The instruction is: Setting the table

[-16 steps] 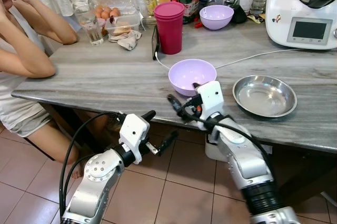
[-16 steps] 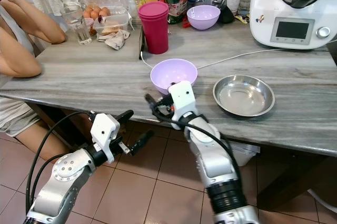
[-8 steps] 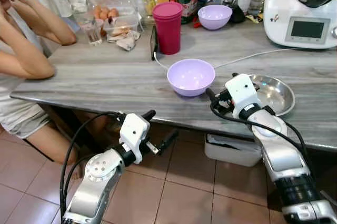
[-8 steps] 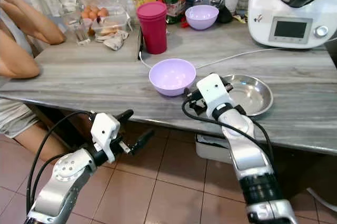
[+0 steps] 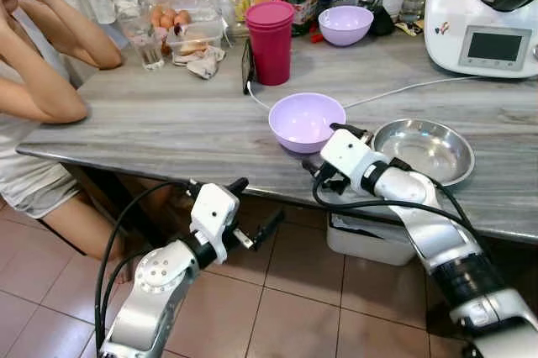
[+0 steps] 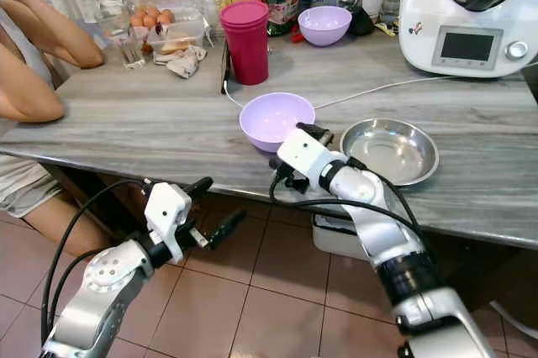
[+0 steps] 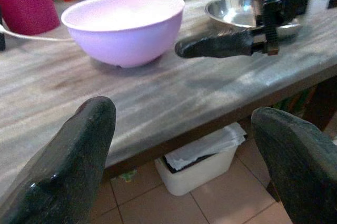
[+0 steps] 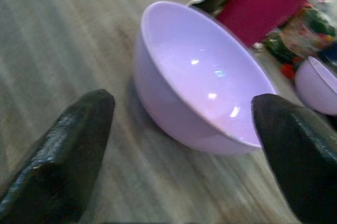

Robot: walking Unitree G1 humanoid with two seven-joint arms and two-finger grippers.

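The wide stretch of counter [image 5: 160, 118] at center left of the frame lies bare. At center, the near lilac bowl [image 5: 306, 121] and steel dish [image 5: 422, 150] flank the right tool [image 5: 329, 152], its fingers spread; red cups [image 5: 270, 43] stand behind.

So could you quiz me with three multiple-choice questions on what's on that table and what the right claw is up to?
1. Where is the steel dish?
A. beside the near purple bowl
B. inside that bowl
C. on the floor

2. How many purple bowls are on the table?
A. one
B. two
C. four

3. What state is the right claw in?
A. shut on a cup
B. open, holding nothing
C. shut on the dish

Answers:
1 A: the dish sits on the table to the robot's right of the bowl.
2 B: one near, the far bowl at the back.
3 B: its fingers stand apart, pointing at the near bowl.
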